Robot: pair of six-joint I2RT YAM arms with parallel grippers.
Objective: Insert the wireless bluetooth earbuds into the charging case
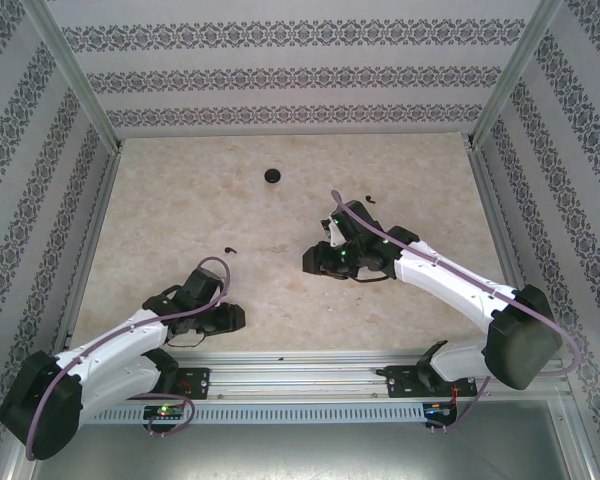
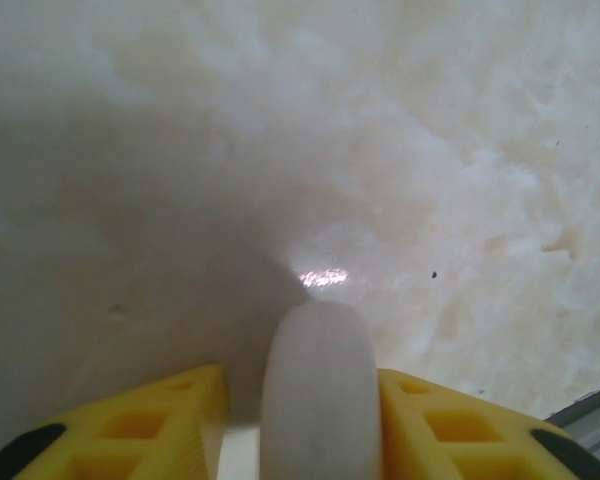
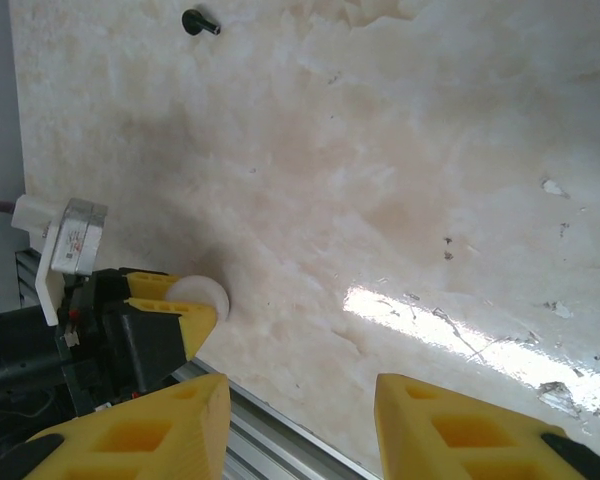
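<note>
Left claw (image 1: 238, 320): low over the near-left part of the desk (image 1: 180, 190), just ahead of the metal rail (image 1: 300, 370); yellow fingers (image 2: 160, 420) apart.
White rounded piece (image 2: 320, 390): upright between the left claw's fingers, against the right-hand finger in the left wrist view, with a shadowed gap on the other side; not clamped. Seen from the right wrist as a pale round shape (image 3: 202, 295) at the fingertips of the left claw (image 3: 185, 303). Cannot tell whether a case or an earbud.
Right claw (image 1: 312, 262): near the middle of the desk, turned toward the left arm; yellow fingers (image 3: 150, 430) well apart, nothing between them, only bare desk below.
Black earbud, left (image 1: 229, 250): lying on the desk beyond the left claw, well apart from both claws; also at the top of the right wrist view (image 3: 201, 22), a small black bud with a short stem.
Black earbud, right (image 1: 369, 199): on the desk just beyond the right arm's wrist, clear of the claw.
Black round puck (image 1: 272, 176): on the far part of the desk, alone, well apart from both earbuds; open or closed, cannot tell.
Desk surface: pale marbled, glossy, with a bright glare patch in the right wrist view.
</note>
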